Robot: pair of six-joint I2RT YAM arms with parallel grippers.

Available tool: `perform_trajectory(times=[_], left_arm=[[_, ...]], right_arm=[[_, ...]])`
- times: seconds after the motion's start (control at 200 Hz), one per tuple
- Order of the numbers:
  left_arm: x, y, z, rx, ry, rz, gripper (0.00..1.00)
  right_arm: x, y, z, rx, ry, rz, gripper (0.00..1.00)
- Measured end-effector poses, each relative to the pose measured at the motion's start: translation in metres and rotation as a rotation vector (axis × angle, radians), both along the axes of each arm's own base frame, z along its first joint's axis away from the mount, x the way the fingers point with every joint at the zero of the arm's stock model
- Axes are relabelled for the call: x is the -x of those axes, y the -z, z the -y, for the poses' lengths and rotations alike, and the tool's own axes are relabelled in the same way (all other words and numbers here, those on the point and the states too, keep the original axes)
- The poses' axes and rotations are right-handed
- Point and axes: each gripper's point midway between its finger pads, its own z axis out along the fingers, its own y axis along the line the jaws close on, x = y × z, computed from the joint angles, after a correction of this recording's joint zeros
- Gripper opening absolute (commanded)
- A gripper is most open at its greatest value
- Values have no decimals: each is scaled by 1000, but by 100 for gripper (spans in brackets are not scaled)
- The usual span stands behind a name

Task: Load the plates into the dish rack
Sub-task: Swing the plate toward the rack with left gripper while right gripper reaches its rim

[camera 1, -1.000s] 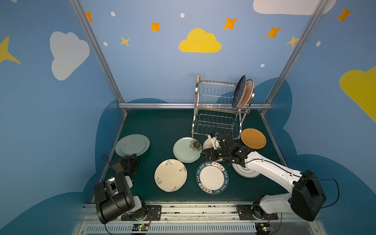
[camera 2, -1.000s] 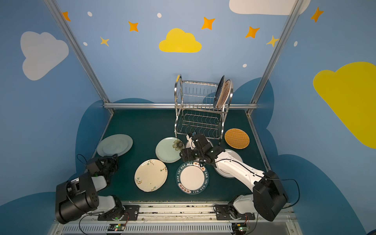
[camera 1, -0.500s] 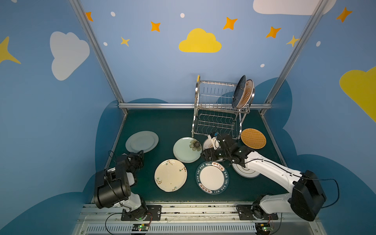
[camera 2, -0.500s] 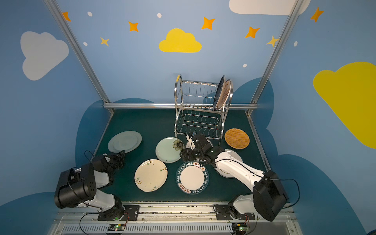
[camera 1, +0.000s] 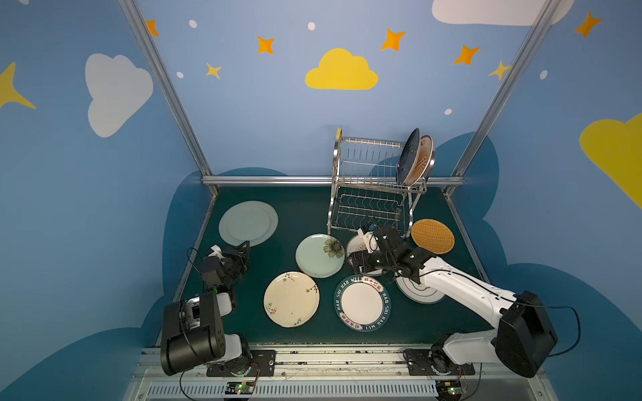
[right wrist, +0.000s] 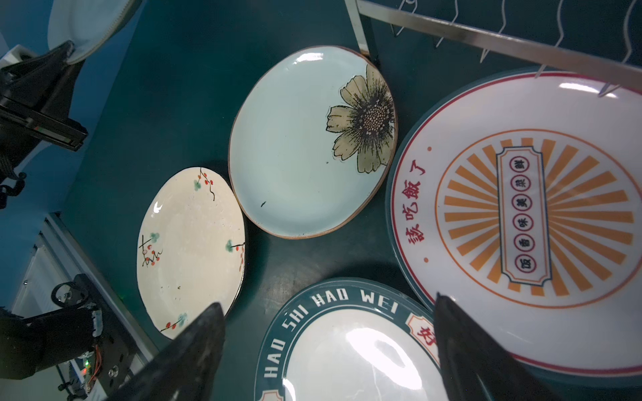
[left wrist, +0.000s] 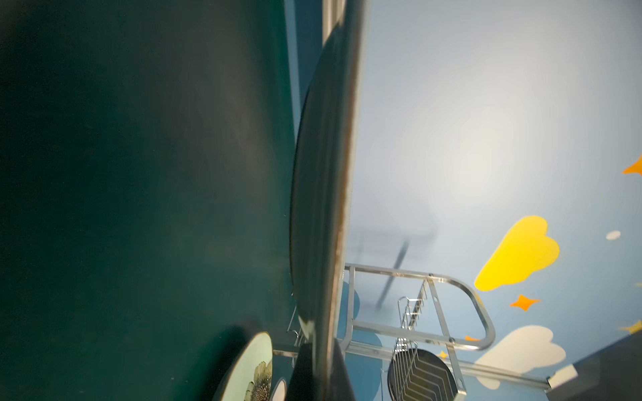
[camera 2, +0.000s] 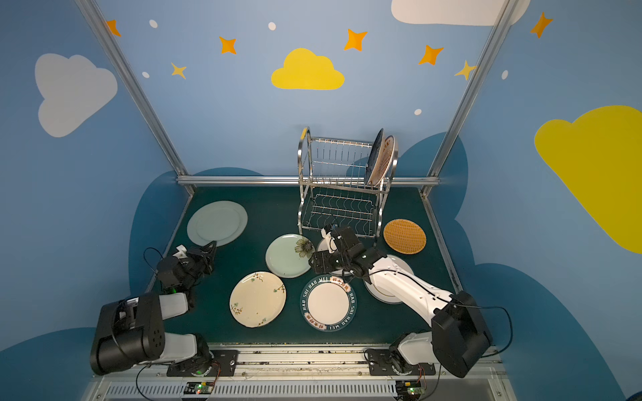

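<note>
Enclosure walls [camera 1: 278,121] are blue, painted with a yellow cloud [camera 1: 341,71], a white cloud [camera 1: 116,92] and orange stars [camera 1: 392,39]. Aluminium posts [camera 1: 165,86] stand at the rear corners, joined by a crossbar [camera 1: 271,180]. Work surface: dark green mat [camera 1: 302,208]. A slotted metal rail [camera 1: 312,389] runs along the near edge. Lighting is soft and even.

Two plates [camera 1: 415,158] upright in the wire dish rack's [camera 1: 368,194] upper tier; seven more spread before it.
</note>
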Motion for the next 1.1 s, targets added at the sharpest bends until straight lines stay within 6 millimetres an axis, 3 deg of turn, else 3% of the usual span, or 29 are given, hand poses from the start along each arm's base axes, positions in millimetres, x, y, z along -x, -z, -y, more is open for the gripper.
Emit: perform_trajectory(times=[0.19, 0.39, 0.546, 0.721, 0.816, 1.101], left_arm=[[6, -31, 25, -17, 83, 64, 4], [19, -49, 46, -23, 154, 92, 4], [28, -56, 64, -20, 210, 97, 4], [35, -60, 90, -15, 291, 108, 4], [40, -60, 108, -8, 347, 107, 4], [53, -66, 148, -4, 469, 135, 4]], right_arm=[[-5, -15, 9, -82, 32, -26, 91], [-16, -61, 11, -256, 56, 24, 95], [-24, -102, -2, -381, 33, 79, 95], [-46, -148, -30, -492, -16, 91, 94], [-58, -154, -42, -519, -32, 73, 94], [-86, -136, -69, -517, -59, -13, 94]])
